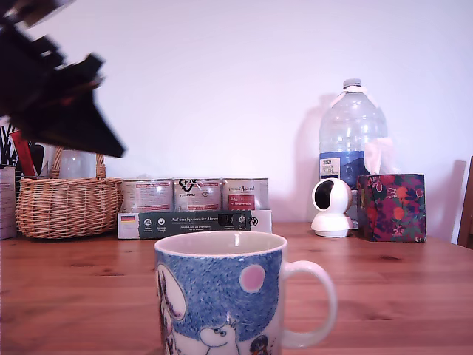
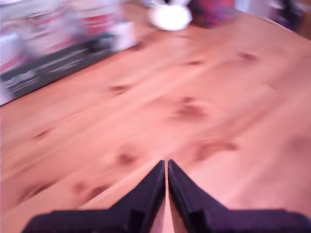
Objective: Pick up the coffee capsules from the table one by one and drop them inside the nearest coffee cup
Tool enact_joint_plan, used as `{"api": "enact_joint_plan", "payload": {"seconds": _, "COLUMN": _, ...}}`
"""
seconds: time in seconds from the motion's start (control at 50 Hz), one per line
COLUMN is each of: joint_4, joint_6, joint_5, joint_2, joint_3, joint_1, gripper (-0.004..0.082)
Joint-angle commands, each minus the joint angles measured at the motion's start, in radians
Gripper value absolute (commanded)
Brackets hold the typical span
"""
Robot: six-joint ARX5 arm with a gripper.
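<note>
Spanning both views, the wooden tabletop (image 1: 414,296) is the biggest thing, brown with dark knots. Landmark: the coffee cup (image 1: 222,292), white mug with blue band and pink dot, sits on the tabletop nearest the exterior camera, handle toward the exterior view's right. Behind the cup, against the wall: big water bottle (image 1: 352,133), wicker basket (image 1: 68,205), three silver tins (image 1: 195,194) on a dark flat box (image 1: 194,222), floral tissue box (image 1: 392,207), small white camera (image 1: 332,208). The claw (image 1: 111,144) is up in the air, above and behind the cup toward the exterior view's left, blurred. In the wrist view the claw (image 2: 166,167) has its fingertips pressed together, nothing between them, so closed and empty. Only bare wood shows below it.

No coffee capsules visible in either view; cannot tell where any lie, or whether any are in the cup, since its inside is hidden. Judgement: a capsule would be light, stiff thin plastic, smooth and a bit slippery, easy to knock away. Best hold is across the body just under the wider rim, and the claw must open first.
</note>
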Motion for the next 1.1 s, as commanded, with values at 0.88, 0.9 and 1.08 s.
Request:
{"api": "enact_joint_plan", "payload": {"seconds": 0.88, "joint_4": -0.136, "joint_6": -0.132, "joint_5": 0.087, "joint_2": -0.559, "joint_3": -0.268, "joint_1": 0.429, "gripper": -0.0011}}
{"api": "enact_joint_plan", "payload": {"seconds": 0.9, "joint_4": -0.142, "joint_6": -0.135, "joint_5": 0.084, "joint_2": -0.578, "joint_3": -0.272, "joint_1": 0.429, "gripper": -0.0011}}
{"api": "enact_joint_plan", "payload": {"seconds": 1.08, "joint_4": -0.206, "joint_6": -0.163, "joint_5": 0.068, "joint_2": -0.728, "joint_3": -0.294, "joint_1": 0.429, "gripper": -0.0011}}
